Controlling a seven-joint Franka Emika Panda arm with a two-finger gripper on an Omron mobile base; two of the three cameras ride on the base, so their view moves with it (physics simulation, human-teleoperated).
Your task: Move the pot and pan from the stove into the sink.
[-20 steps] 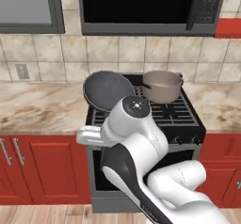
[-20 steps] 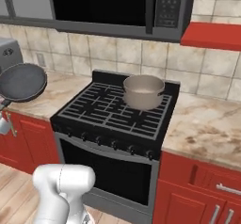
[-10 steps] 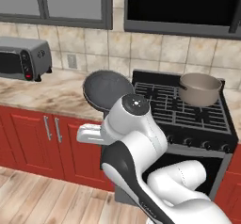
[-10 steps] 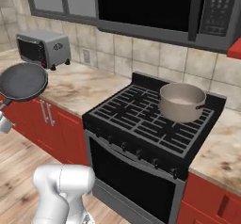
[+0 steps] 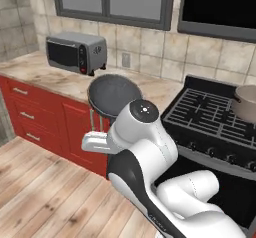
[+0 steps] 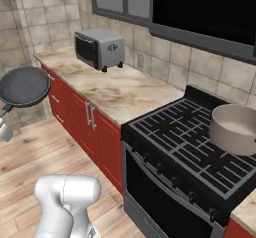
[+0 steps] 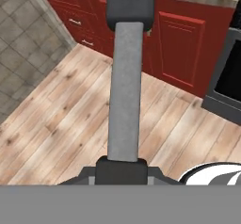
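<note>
The pan (image 5: 114, 95), dark grey and shallow, hangs in the air in front of the red cabinets, left of the stove (image 5: 210, 116). From the right it shows at the far left, pan (image 6: 24, 85), well off the stove (image 6: 175, 142). My gripper (image 7: 121, 165) is shut on the pan's long handle (image 7: 125, 91), which runs straight up the hand view. The beige pot (image 5: 247, 102) stands on the stove's back right grate, also seen as pot (image 6: 235, 127). The sink is out of view.
A silver toaster oven (image 5: 75, 53) sits on the marble counter (image 5: 65, 82) left of the stove, toaster oven (image 6: 100, 48) in the right view. Red cabinet doors (image 7: 181, 44) line the wall under it. Wooden floor (image 7: 61, 119) lies below the pan.
The whole picture has slid right: the base has turned left in place. The stove and pot now sit at the right edge, the toaster oven is further into view, and the pan stays held.
</note>
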